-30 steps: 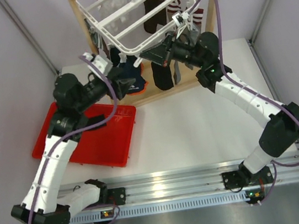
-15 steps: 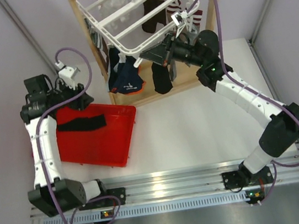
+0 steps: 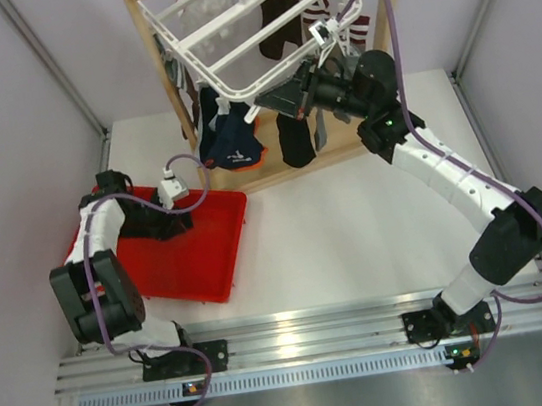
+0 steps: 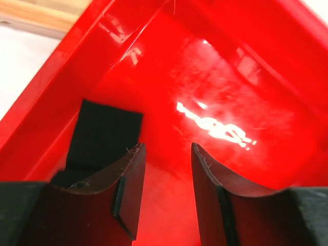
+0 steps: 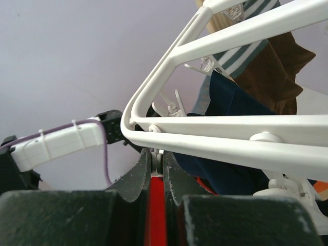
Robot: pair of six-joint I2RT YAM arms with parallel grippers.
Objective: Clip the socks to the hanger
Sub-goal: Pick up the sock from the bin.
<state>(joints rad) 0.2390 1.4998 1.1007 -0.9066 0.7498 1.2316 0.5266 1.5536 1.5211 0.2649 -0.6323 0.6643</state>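
A black sock [image 4: 105, 130] lies flat in the red tray [image 3: 199, 264]. My left gripper [image 4: 166, 154] hangs open just above the tray floor, to the right of this sock, with nothing between its fingers. The white hanger [image 3: 232, 94] hangs tilted in the wooden frame. My right gripper [image 5: 158, 156] is at the hanger's near corner [image 5: 134, 123], shut on a small white clip. A black sock [image 3: 292, 139] hangs below that corner. A brown sock with a striped cuff [image 5: 271, 72] hangs further back.
Navy fabric with orange trim [image 3: 231, 148] hangs inside the wooden frame [image 3: 163, 67], left of the black sock. The frame's base [image 3: 292, 172] rests on the white table behind the tray. Grey walls close in on both sides.
My left arm has swung away from the hanger, back and down to the red tray, and its jaws have narrowed. The right gripper has kept its hold at the hanger's corner.
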